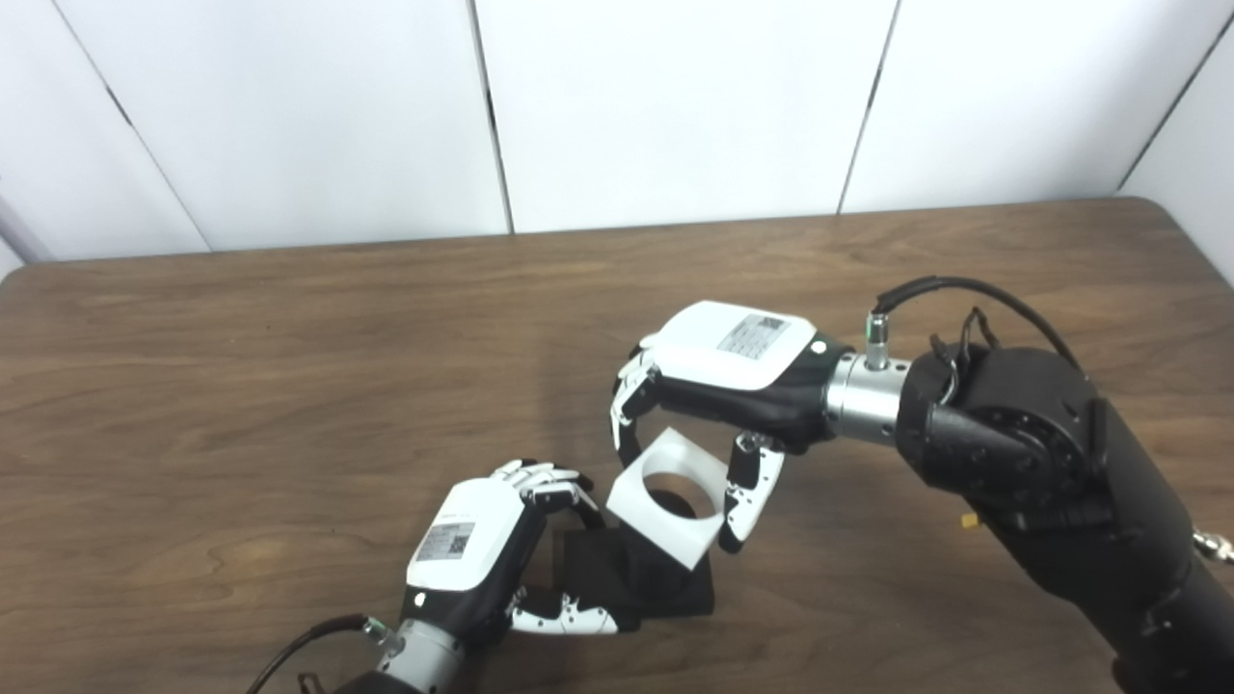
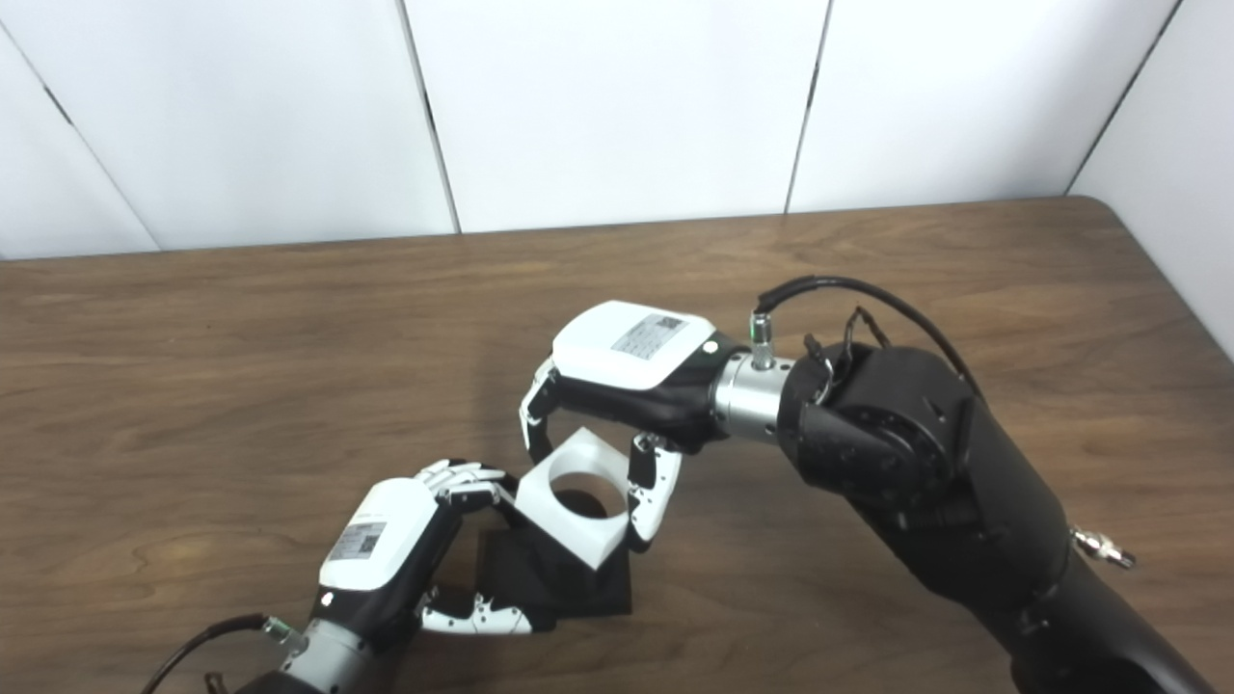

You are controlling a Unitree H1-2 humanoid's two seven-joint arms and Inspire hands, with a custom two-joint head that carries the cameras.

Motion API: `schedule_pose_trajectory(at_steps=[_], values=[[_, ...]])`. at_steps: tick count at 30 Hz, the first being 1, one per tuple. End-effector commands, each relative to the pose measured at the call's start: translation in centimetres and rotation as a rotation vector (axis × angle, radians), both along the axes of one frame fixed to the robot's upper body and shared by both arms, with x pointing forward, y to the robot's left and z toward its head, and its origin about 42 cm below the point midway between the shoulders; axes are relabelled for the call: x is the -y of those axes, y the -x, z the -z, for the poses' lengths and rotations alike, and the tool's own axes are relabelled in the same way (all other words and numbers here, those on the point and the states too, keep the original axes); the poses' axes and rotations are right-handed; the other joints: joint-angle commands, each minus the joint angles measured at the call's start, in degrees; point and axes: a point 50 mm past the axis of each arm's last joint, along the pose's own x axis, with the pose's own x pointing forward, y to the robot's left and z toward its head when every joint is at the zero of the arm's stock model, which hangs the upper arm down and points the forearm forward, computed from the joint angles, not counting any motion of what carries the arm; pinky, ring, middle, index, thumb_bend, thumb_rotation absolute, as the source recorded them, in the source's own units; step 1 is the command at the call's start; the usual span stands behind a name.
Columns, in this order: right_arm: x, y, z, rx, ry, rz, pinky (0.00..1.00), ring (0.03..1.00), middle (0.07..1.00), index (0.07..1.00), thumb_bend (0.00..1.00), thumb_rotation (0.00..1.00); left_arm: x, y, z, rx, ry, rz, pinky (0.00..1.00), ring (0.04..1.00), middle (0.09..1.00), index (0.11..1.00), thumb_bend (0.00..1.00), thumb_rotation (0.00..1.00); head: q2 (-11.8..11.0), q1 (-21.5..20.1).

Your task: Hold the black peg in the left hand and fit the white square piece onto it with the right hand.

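Mostly dark-brown wood-grain table (image 1: 289, 366), far edge against white wall panels (image 1: 675, 106) split by thin dark seams; rounded table corner at right. Near the front edge, left hand (image 1: 487, 559) has fingers and thumb curled around the flat base of the black peg (image 1: 665, 588), which sits on the table. Right hand (image 1: 713, 386) pinches the white square piece (image 1: 665, 511) between fingers and thumb, tilted, its round hole over the peg top. How far it is seated can't be told.

A plain lab-like test bay: a bare wooden table (image 1: 289, 366) against blank white wall panels (image 1: 675, 106).
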Motion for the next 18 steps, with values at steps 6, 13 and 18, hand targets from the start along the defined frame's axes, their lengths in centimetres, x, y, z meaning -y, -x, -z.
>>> schedule_pose_trajectory(at_steps=[6, 13, 18], values=[[-0.69, 0.22, -1.09, 0.048, -0.023, -0.029, 0.9, 0.839, 0.733, 0.483, 0.52, 0.13, -0.31, 0.71, 1.21, -0.069, -0.071, -0.001, 0.9, 0.836, 0.775, 0.489, 0.51, 0.06, 0.1, 0.1], [-0.76, 0.35, -0.74, 0.038, -0.013, -0.039, 0.92, 0.847, 0.731, 0.483, 0.52, 0.13, -0.22, 0.71, 1.11, -0.065, -0.069, -0.002, 0.9, 0.832, 0.772, 0.488, 0.51, 0.06, 0.2, 0.3], [-0.9, 0.49, -0.41, 0.025, -0.011, -0.041, 0.92, 0.85, 0.728, 0.482, 0.52, 0.13, -0.17, 0.69, 1.16, -0.064, -0.067, -0.002, 0.9, 0.831, 0.771, 0.488, 0.51, 0.06, 0.3, 0.5]])
